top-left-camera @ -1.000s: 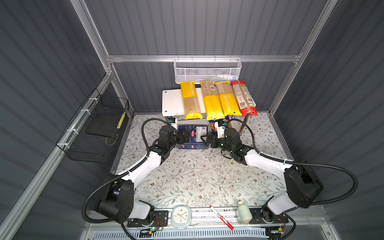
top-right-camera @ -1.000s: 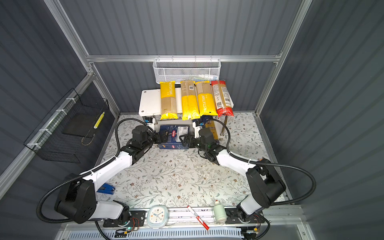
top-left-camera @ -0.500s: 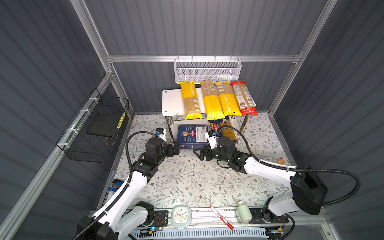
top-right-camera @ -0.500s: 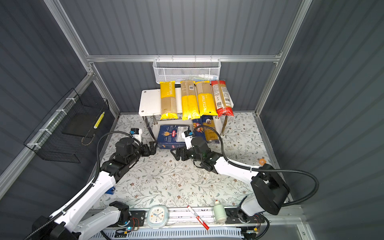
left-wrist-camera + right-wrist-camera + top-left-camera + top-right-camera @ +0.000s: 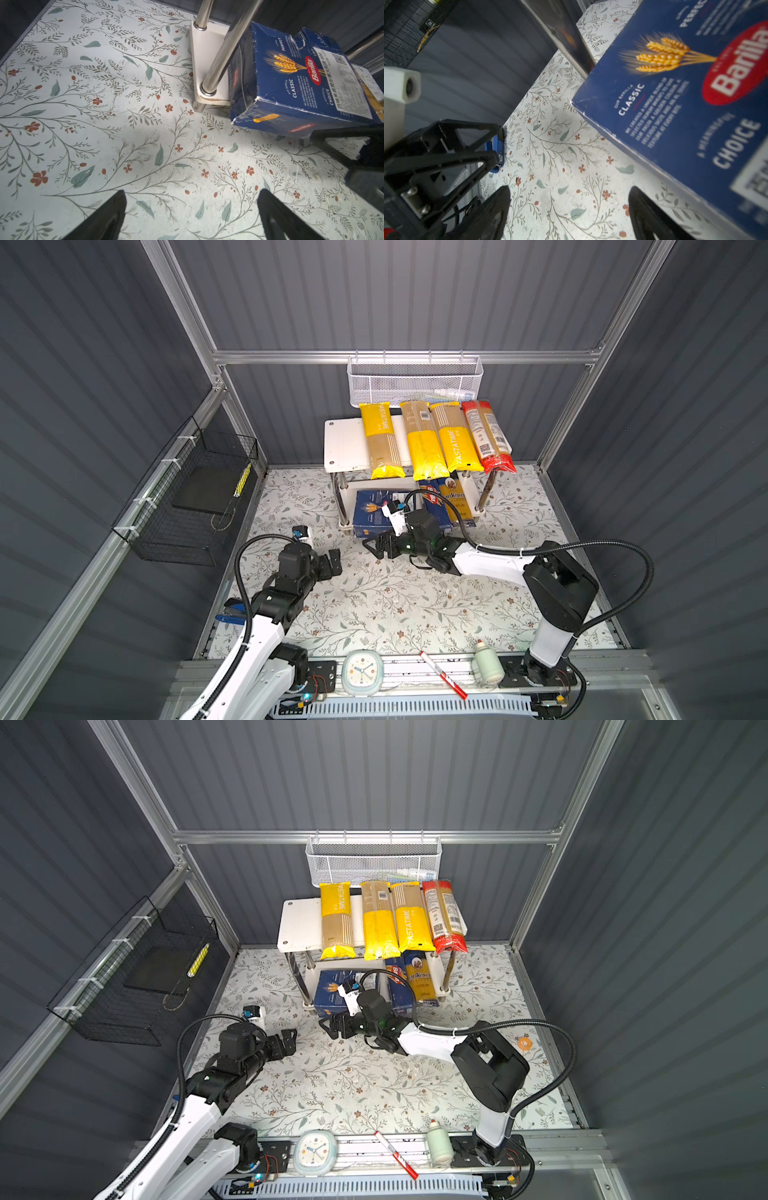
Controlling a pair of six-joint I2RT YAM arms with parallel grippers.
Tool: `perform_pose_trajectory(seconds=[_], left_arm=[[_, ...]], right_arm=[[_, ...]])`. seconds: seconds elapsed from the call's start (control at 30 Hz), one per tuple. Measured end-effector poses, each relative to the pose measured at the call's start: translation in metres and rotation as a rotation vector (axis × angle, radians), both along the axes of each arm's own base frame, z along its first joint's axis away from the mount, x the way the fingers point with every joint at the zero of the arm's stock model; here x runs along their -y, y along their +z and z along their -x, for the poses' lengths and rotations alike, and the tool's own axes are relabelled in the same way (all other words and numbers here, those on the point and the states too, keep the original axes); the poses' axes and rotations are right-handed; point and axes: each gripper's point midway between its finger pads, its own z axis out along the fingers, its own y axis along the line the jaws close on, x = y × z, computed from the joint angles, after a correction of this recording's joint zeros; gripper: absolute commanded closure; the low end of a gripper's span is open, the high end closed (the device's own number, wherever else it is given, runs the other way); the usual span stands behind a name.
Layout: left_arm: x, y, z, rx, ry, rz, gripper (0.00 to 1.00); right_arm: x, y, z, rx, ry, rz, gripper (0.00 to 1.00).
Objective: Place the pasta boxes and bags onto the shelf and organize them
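The white two-tier shelf (image 5: 345,443) stands at the back in both top views. Its upper board carries three yellow bags (image 5: 424,443) and a red-and-clear bag (image 5: 487,435) side by side. On the lower board lie the wide blue Barilla box (image 5: 371,511) (image 5: 291,87) (image 5: 685,99), the narrow Barilla box (image 5: 432,502) and the yellow-and-navy bag (image 5: 458,502). The wide box's front end juts past the board's edge. My left gripper (image 5: 334,564) (image 5: 191,207) is open and empty over the floral mat, left of the box. Just in front of the box, my right gripper (image 5: 376,545) (image 5: 569,203) is open and empty too.
A white mesh basket (image 5: 415,381) hangs on the back wall above the shelf, and a black wire basket (image 5: 195,497) hangs on the left wall. Along the front rail lie a clock (image 5: 362,672), a red marker (image 5: 442,674) and a small bottle (image 5: 488,664). A blue tool (image 5: 230,612) lies at the mat's left edge.
Both grippers were at the wide box's two sides under the shelf; they have let go and drawn back toward the front, the left one farthest. The box stays on the lower board.
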Motion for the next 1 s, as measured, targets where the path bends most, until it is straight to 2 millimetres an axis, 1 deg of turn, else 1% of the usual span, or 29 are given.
perform_pose_trajectory(seconds=[0.3, 0.43, 0.7, 0.87, 1.0], left_arm=[[-0.001, 0.005, 0.001, 0.015, 0.008, 0.013, 0.01], [-0.001, 0.004, 0.001, 0.013, 0.008, 0.013, 0.01], [-0.001, -0.004, -0.002, -0.015, 0.012, 0.0, 0.01], [-0.001, -0.009, -0.005, -0.029, 0.014, -0.008, 0.01], [-0.003, -0.009, -0.008, -0.023, 0.025, -0.021, 0.01]], right_arm=[[-0.004, -0.007, -0.014, 0.017, 0.001, 0.002, 0.09], [0.0, -0.011, -0.021, 0.02, -0.002, 0.01, 0.09], [0.013, -0.008, -0.048, 0.03, -0.035, 0.02, 0.08], [0.009, -0.007, -0.057, 0.042, -0.021, 0.03, 0.08], [0.006, -0.013, -0.059, 0.034, -0.004, 0.039, 0.08]])
